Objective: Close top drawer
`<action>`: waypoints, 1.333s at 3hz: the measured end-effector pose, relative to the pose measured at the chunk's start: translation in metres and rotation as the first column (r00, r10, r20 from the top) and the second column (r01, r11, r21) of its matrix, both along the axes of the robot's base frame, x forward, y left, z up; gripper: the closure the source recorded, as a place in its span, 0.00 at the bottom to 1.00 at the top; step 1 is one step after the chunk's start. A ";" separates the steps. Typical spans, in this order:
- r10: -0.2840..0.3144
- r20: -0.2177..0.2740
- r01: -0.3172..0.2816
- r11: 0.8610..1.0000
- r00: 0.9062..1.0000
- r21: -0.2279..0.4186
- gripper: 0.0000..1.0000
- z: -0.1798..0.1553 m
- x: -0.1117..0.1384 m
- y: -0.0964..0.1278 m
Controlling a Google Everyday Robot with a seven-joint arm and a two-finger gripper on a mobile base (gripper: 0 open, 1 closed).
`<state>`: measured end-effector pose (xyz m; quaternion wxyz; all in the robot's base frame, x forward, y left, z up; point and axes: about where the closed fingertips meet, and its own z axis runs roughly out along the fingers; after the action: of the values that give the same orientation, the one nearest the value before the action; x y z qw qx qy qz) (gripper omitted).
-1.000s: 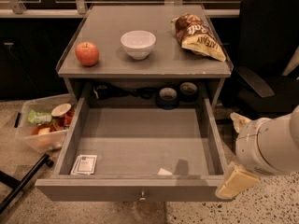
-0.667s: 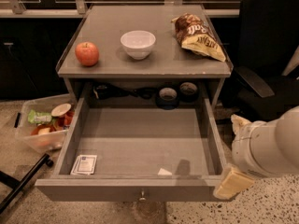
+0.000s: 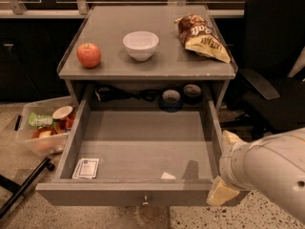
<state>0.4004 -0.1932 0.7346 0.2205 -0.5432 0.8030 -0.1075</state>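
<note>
The top drawer (image 3: 138, 142) of the grey cabinet stands pulled far out. It is wide and shallow, with a small round metal knob (image 3: 145, 202) on its front panel and a small white card (image 3: 86, 168) lying in its front left corner. A small white scrap (image 3: 167, 176) lies near the front wall. My gripper (image 3: 223, 175) is at the drawer's front right corner, right by the front panel's right end, on the white arm (image 3: 271, 171) that comes in from the lower right.
On the cabinet top (image 3: 147, 68) are a red apple (image 3: 88, 55), a white bowl (image 3: 140, 45) and a chip bag (image 3: 202, 37). Tape rolls (image 3: 181, 97) sit in the back of the drawer. A clear bin (image 3: 45, 128) of items stands on the floor at left. A black chair (image 3: 271, 70) stands at right.
My arm and gripper have moved a little to the left, closer to the drawer's front right corner. The drawer has not moved.
</note>
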 end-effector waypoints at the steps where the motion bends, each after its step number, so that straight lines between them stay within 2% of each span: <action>1: 0.023 -0.009 -0.023 1.000 1.000 0.002 0.00 -0.034 0.015 0.007; 3: 0.073 -0.026 -0.073 0.997 0.997 0.004 0.00 -0.071 0.035 0.022; 4: 0.096 0.009 -0.095 0.995 0.995 -0.020 0.19 -0.066 0.049 0.028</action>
<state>0.4494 -0.1650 0.6686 0.2241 -0.5826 0.7738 -0.1075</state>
